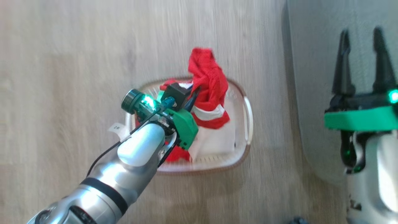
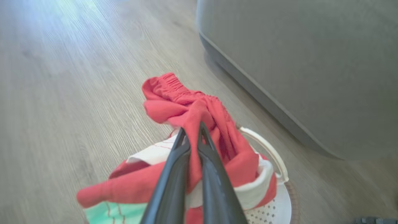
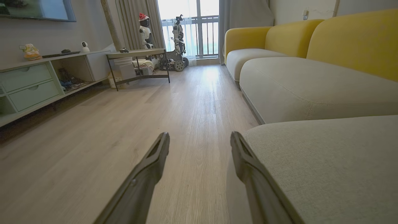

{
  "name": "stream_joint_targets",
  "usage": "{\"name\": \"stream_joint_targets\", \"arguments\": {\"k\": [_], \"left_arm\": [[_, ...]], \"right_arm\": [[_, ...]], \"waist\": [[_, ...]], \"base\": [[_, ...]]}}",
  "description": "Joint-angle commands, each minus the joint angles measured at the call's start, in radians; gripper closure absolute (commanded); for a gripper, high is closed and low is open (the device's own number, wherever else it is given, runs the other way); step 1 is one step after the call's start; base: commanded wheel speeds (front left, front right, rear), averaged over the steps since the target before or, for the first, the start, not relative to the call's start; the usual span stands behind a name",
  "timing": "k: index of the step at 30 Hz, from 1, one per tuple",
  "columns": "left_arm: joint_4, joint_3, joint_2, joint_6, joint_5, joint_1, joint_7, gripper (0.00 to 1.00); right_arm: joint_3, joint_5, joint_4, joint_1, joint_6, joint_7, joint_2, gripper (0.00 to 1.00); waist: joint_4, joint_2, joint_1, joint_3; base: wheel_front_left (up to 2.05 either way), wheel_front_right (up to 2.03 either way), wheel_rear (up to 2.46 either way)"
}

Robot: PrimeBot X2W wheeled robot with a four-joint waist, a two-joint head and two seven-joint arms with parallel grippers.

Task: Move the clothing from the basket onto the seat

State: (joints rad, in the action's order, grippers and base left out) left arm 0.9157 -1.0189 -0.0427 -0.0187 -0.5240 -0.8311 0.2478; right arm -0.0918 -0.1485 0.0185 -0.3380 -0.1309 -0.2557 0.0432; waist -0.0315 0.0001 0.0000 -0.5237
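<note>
Our left gripper [image 2: 191, 130] is clamped on the clothing [image 2: 186, 105]: in the left wrist view its two dark fingers [image 2: 169, 180] are pinched close together with a fold of red fabric caught between them. The gripped garment is bunched into a raised peak above the basket [image 1: 246, 137], its gathered waistband uppermost and its white band hanging lower down. More red fabric and a white sheet [image 1: 217, 140] lie inside the basket below it.

The basket stands on the pale wooden floor [image 1: 62, 62], to the left of the seat [image 1: 314, 62] and apart from it, with a strip of bare floor between them. In the left wrist view a white basket handle [image 2: 267, 149] shows just right of the held cloth, with the seat's grey-green side [image 2: 311, 62] beyond.

Our right gripper [image 1: 360, 31] hangs over the near edge of the seat with its fingers spread wide apart and nothing between them. In the right wrist view it [image 3: 199, 135] points down the length of the room, the seat cushion [image 3: 326, 161] directly to its right and yellow backrests [image 3: 354, 40] farther right.
</note>
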Motion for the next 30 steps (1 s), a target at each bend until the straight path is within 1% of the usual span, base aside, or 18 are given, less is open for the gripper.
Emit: {"name": "stream_joint_targets", "arguments": {"k": [1,3,9,15,19,23,26,30], "left_arm": [[-0.047,0.04,-0.008,-0.009,-0.006,0.005,0.013,1.0],[-0.073,0.061,-0.008,-0.012,-0.005,0.011,0.013,1.0],[-0.115,0.114,-0.018,0.0,-0.004,0.033,0.014,1.0],[-0.125,0.128,-0.021,0.023,-0.016,0.033,0.014,1.0],[-0.145,0.127,-0.02,0.032,-0.022,0.013,0.004,1.0],[-0.181,0.122,-0.016,0.04,-0.034,-0.016,-0.027,1.0],[-0.201,0.117,-0.013,0.04,-0.042,-0.032,-0.046,1.0],[-0.225,0.105,-0.01,0.035,-0.054,-0.056,-0.061,1.0]], "right_arm": [[0.022,0.007,0.014,0.035,0.0,-0.006,0.007,0.0],[0.027,0.008,-0.008,0.065,0.0,-0.006,0.007,0.0],[0.051,0.001,-0.072,0.157,0.0,-0.006,0.007,0.0],[0.088,-0.013,-0.114,0.241,0.0,-0.006,0.007,0.0],[0.111,-0.017,-0.122,0.263,0.0,-0.006,0.007,0.0],[0.155,-0.024,-0.134,0.272,0.0,-0.006,0.007,0.0],[0.198,-0.028,-0.146,0.267,0.0,-0.006,0.007,0.0],[0.285,-0.033,-0.175,0.238,0.0,-0.006,0.007,0.0]], "waist": [[0.049,-0.0001,0.0,0.156],[0.055,-0.0001,0.0,0.211],[0.067,-0.0001,0.0,0.379],[0.076,-0.0001,0.0,0.52],[0.082,-0.0001,0.0,0.555],[0.088,-0.0001,0.0,0.586],[0.09,-0.0001,0.0,0.604],[0.091,-0.0001,0.0,0.622]], "base": [[0.0,0.0,0.0],[0.0,0.0,0.0],[0.0,0.0,0.0],[0.0,0.0,0.0],[0.0,0.0,0.0],[0.0,0.0,0.0],[0.0,0.0,0.0],[0.0,0.0,0.0]]}}
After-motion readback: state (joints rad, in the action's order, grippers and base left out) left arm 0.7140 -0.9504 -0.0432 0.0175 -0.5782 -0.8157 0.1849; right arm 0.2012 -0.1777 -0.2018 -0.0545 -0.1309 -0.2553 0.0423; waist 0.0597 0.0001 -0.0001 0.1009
